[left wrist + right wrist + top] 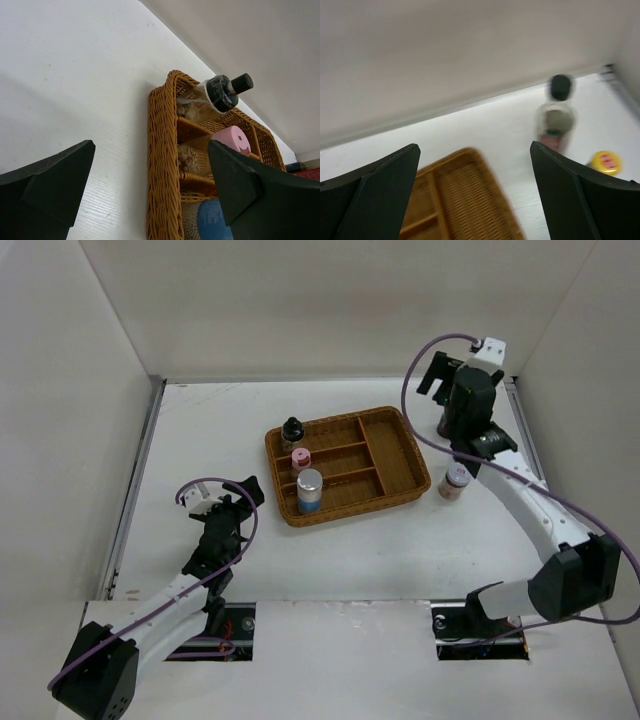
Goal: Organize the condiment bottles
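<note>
Wicker tray (pixel 385 455) at the middle of the desk (pixel 200 430) holds three bottles (pixel 299 460) along its left side. One silver-lidded jar (pixel 454 480) stands just beside its right side. Left tool (pixel 222 498) and right tool (pixel 437 375) are both released, grasping nothing.

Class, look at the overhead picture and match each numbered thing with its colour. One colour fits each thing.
Things:
1. divided tray
2. bottle in its far slot
3. jar in its middle slot
4. shaker in its near slot

Colours:
A. silver lid
B. brown wicker
C. pink lid
D. black cap

Pairs: 1-B, 2-D, 3-C, 4-A
</note>
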`<state>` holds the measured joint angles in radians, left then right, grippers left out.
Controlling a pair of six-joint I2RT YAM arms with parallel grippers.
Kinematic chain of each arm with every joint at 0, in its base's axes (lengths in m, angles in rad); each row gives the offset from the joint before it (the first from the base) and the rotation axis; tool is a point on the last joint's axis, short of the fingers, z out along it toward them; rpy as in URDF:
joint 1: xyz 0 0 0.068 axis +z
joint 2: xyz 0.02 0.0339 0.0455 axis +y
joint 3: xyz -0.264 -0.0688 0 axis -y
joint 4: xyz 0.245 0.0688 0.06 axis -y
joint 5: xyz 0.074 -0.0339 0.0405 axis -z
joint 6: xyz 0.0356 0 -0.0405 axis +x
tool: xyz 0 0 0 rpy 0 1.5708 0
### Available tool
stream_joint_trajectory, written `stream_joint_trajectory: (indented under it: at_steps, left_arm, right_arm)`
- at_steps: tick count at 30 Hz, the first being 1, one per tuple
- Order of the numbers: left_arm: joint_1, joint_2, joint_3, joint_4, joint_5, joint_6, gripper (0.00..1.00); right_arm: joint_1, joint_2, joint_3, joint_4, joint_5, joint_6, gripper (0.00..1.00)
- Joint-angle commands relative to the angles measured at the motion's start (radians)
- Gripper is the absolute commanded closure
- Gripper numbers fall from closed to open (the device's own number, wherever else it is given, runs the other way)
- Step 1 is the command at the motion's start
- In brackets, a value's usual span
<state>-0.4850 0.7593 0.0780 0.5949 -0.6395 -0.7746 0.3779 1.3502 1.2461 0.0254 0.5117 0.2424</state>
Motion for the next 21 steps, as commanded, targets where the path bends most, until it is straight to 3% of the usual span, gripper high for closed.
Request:
stream_joint_trajectory:
  at_steps: [1,11,18,21]
  left_arm:
    - [-0.005,0.001,-0.001,0.032,0.001,-0.008,0.0]
    - [-0.008,0.009,0.0,0.032,-0.002,-0.005,0.0]
    - [-0.005,0.018,0.003,0.037,0.0,-0.005,0.0]
    - [-0.007,0.028,0.003,0.04,-0.002,-0.005,0.0]
  right_arm:
    - [-0.087,0.085,0.087,-0.042,0.094,-0.054,0.01]
    - [-0.277,0.377,0.332,-0.123,0.034,-0.058,0.01]
    - [-0.302,0.494,0.395,-0.088,-0.035,-0.072,0.2]
    - [-0.302,0.521,0.395,-0.019,-0.053,-0.089,0.33]
